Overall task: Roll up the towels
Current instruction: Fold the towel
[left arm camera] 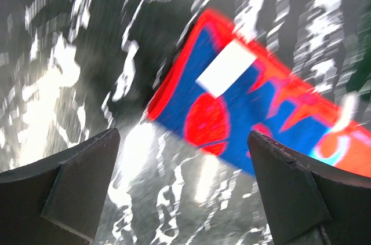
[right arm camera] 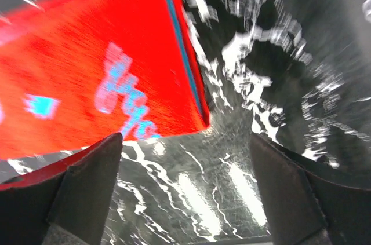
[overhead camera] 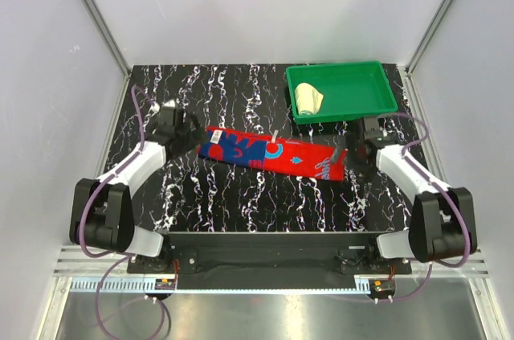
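I'm seeing the left gripper [left arm camera: 182,190] standing wide open with nothing in it, only bare marbled table [left arm camera: 145,198] showing between its jaws. The left short edge of the red towel [left arm camera: 255,112] is lying just ahead of the tips, not touching them. The right gripper [right arm camera: 185,196] is also gaping wide and gripping nothing; the towel's right corner [right arm camera: 200,120], with its thin teal hem, is sitting just ahead and slightly to the right of centre in that view. Both wrist views are blurring, so I can't tell any finer detail of contact. From the top, the left gripper [overhead camera: 191,133] and right gripper [overhead camera: 359,145] are bracketing the red towel [overhead camera: 273,155], which is lying as a long flat strip across the middle of the table [overhead camera: 241,199], its left end slightly farther from me than its right. A white tag [overhead camera: 275,137] is sticking out at its far long edge. Bare table is running along both long edges, wider on the near side. The green tray [overhead camera: 345,117] is sitting at the far right, its near rim close to the right gripper and the towel's right end. The yellow towel [overhead camera: 308,97] is lying bunched inside the tray's left part.
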